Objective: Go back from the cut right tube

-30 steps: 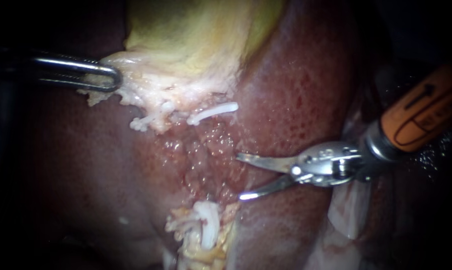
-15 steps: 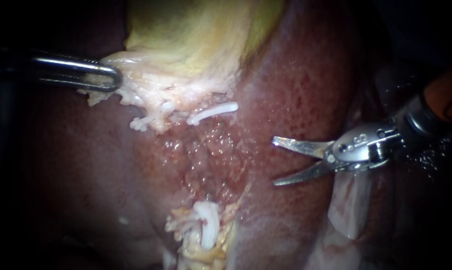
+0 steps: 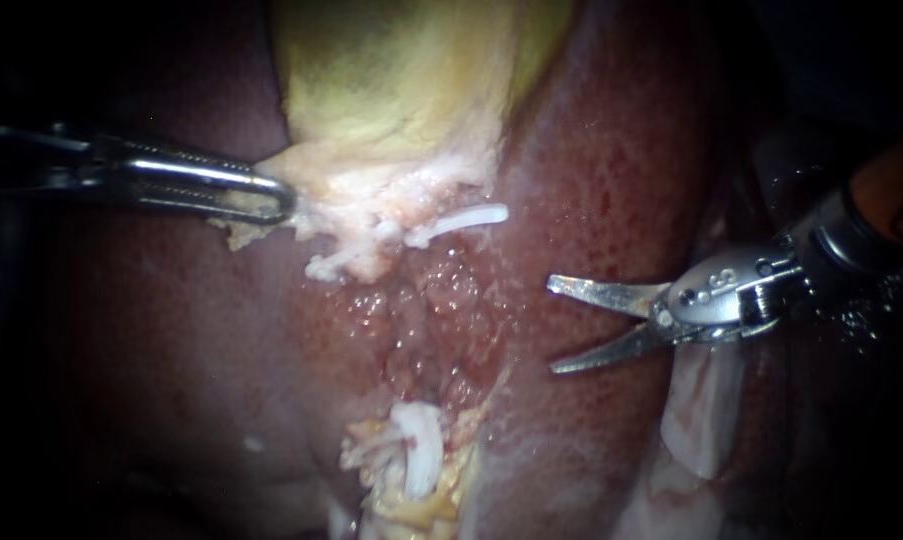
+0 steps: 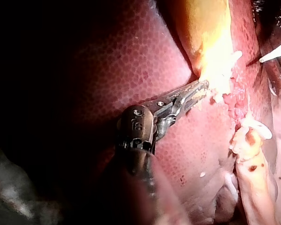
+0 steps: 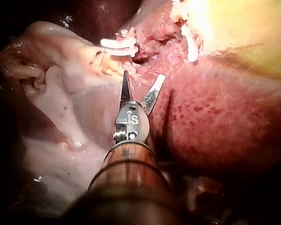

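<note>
With jaws spread wide and empty, my right instrument (image 3: 551, 327) sits well apart from the cut right tube (image 3: 456, 222); the retreat looks nearly complete. My left instrument (image 3: 271, 200) clamps the gallbladder (image 3: 401, 90) edge beside that tube.

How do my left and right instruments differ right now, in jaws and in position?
The left instrument has blunt looped jaws, shut on the gallbladder's pale edge; the right instrument has pointed blades, open and holding nothing, over the liver. Both point inward toward the raw bed.
</note>
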`<control>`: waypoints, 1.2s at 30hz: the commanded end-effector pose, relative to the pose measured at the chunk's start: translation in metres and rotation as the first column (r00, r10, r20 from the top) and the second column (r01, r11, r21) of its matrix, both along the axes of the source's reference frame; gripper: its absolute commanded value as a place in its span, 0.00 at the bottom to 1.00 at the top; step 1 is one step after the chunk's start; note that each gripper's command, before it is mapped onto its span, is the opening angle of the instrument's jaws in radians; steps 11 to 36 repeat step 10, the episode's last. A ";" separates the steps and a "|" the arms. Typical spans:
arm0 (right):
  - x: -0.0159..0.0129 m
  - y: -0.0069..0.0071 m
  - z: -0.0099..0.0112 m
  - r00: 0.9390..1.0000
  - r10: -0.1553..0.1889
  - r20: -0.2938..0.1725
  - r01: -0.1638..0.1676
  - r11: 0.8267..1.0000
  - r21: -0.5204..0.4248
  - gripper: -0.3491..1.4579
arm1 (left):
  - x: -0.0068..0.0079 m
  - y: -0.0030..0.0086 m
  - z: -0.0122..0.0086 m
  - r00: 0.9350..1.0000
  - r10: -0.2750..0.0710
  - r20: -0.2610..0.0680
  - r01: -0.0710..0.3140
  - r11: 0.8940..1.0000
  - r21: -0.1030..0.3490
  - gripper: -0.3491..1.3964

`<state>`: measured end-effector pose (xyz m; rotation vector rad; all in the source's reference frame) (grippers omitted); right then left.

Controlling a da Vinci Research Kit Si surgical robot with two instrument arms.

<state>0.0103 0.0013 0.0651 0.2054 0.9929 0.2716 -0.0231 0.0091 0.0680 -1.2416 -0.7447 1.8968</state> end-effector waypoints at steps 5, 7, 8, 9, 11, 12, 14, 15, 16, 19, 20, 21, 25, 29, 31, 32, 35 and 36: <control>-0.0001 0.0000 0.0000 1.000 0.000 0.000 0.000 1.000 0.000 0.99 | -0.0002 0.0000 0.0001 1.000 0.002 0.002 -0.002 1.000 -0.001 0.00; -0.0001 0.0000 0.0000 1.000 0.000 0.000 0.000 1.000 0.000 0.99 | -0.0002 0.0000 0.0001 1.000 0.002 0.002 -0.002 1.000 -0.001 0.00; -0.0001 0.0000 0.0000 1.000 0.000 0.000 0.000 1.000 0.000 0.99 | -0.0002 0.0000 0.0001 1.000 0.002 0.002 -0.002 1.000 -0.001 0.00; -0.0001 0.0000 0.0000 1.000 -0.002 -0.002 0.002 1.000 0.001 0.99 | -0.0001 0.0000 0.0001 1.000 0.002 0.002 -0.002 1.000 -0.001 0.00; -0.0001 0.0000 0.0000 1.000 -0.006 -0.006 0.006 1.000 0.004 0.99 | -0.0001 0.0000 0.0000 1.000 0.002 0.002 -0.002 1.000 -0.001 0.00; -0.0001 0.0000 0.0000 1.000 -0.006 -0.006 0.006 1.000 0.004 0.99 | -0.0001 0.0000 0.0000 1.000 0.002 0.002 -0.002 1.000 -0.001 0.00; -0.0001 0.0000 0.0000 1.000 -0.006 -0.006 0.006 1.000 0.004 0.99 | -0.0001 0.0000 0.0000 1.000 0.002 0.002 -0.002 1.000 -0.001 0.00; -0.0001 0.0000 0.0000 1.000 -0.006 -0.006 0.006 1.000 0.004 0.99 | -0.0001 0.0000 0.0000 1.000 0.002 0.002 -0.002 1.000 -0.001 0.00; -0.0001 0.0000 0.0000 1.000 -0.006 -0.006 0.006 1.000 0.004 0.99 | -0.0001 0.0000 0.0000 1.000 0.002 0.002 -0.002 1.000 -0.001 0.00; -0.0001 0.0000 0.0000 1.000 -0.006 -0.006 0.006 1.000 0.004 0.99 | -0.0001 0.0000 0.0000 1.000 0.002 0.002 -0.002 1.000 -0.001 0.00; -0.0001 0.0000 0.0000 1.000 -0.006 -0.006 0.006 1.000 0.004 0.99 | -0.0001 0.0000 0.0000 1.000 0.002 0.002 -0.002 1.000 -0.001 0.00; -0.0001 0.0000 0.0000 1.000 -0.006 -0.006 0.006 1.000 0.004 0.99 | -0.0001 0.0000 0.0000 1.000 0.002 0.002 -0.002 1.000 -0.001 0.00; -0.0001 0.0000 0.0000 1.000 -0.006 -0.006 0.006 1.000 0.004 0.99 | -0.0001 0.0000 0.0000 1.000 0.002 0.002 -0.002 1.000 -0.001 0.00; -0.0001 0.0000 0.0000 1.000 -0.006 -0.006 0.006 1.000 0.004 0.99 | -0.0001 0.0000 0.0000 1.000 0.002 0.002 -0.002 1.000 -0.001 0.00; -0.0001 0.0000 0.0000 1.000 -0.006 -0.006 0.006 1.000 0.004 0.99 | -0.0001 0.0000 0.0000 1.000 0.002 0.002 -0.002 1.000 -0.001 0.00; -0.0001 0.0000 0.0000 1.000 -0.006 -0.006 0.006 1.000 0.004 0.99 | -0.0001 0.0000 0.0000 1.000 0.002 0.002 -0.002 1.000 -0.001 0.00; -0.0001 0.0000 0.0000 1.000 -0.006 -0.006 0.006 1.000 0.004 0.99 | -0.0001 0.0000 0.0000 1.000 0.002 0.002 -0.002 1.000 -0.001 0.00; -0.0001 0.0000 0.0000 1.000 -0.006 -0.006 0.006 1.000 0.004 0.99 | -0.0001 0.0000 0.0000 1.000 0.002 0.002 -0.002 1.000 -0.001 0.00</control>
